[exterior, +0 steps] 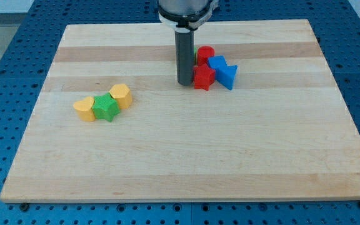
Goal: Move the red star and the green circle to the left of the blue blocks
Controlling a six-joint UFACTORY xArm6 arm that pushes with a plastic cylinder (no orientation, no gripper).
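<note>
My tip (185,83) rests on the board just left of the red star (204,77), touching or nearly touching it. Behind the star sits a red round block (205,55). A sliver of green (196,55), likely the green circle, shows between the rod and the red round block; most of it is hidden by the rod. Two blue blocks lie right of the star: a blue cube-like block (217,62) and a blue triangular block (227,76).
On the view's left lie a yellow block (85,108), a green star (106,107) and another yellow block (121,95), touching in a row. The wooden board (186,156) sits on a blue perforated table.
</note>
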